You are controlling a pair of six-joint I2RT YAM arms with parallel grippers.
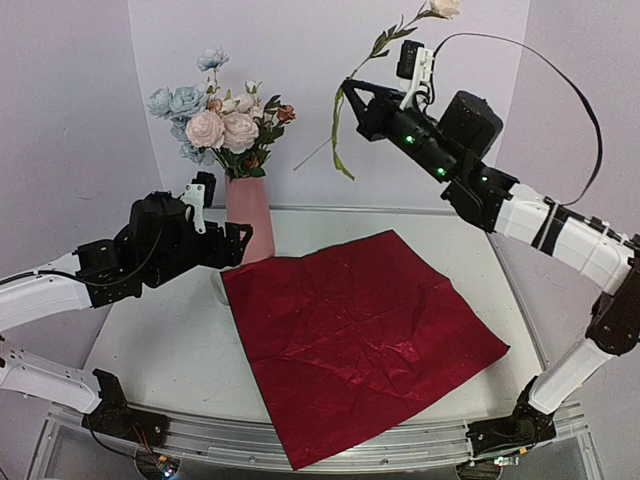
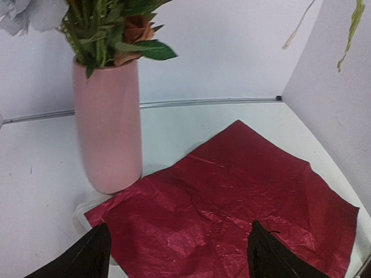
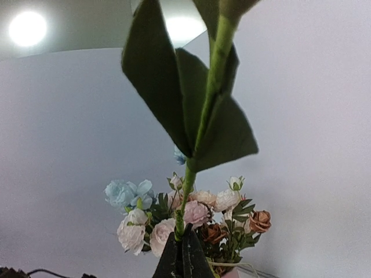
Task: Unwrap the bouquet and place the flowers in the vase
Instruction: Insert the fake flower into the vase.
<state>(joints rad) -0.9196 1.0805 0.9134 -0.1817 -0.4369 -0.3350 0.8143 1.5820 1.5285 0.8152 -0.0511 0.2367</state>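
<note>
— Top external view: where is the vase (image 1: pixel 250 215)?
— Upright at the far left of the tabletop (image 1: pixel 150 350), with most of the flowers (image 1: pixel 225 125) already standing in it. The red paper (image 1: pixel 360 340) lies spread flat, its far-left corner near the vase's foot.
— And the left hand (image 1: pixel 235 248)?
— Released, fingers spread, hovering low just beside the vase, over the paper's edge.
— The right hand (image 1: pixel 348 92)?
— Raised high at the far right, clenched on a single leafy stem (image 1: pixel 385 40). Its pale bloom (image 1: pixel 443 8) points up, well apart from the vase.
</note>
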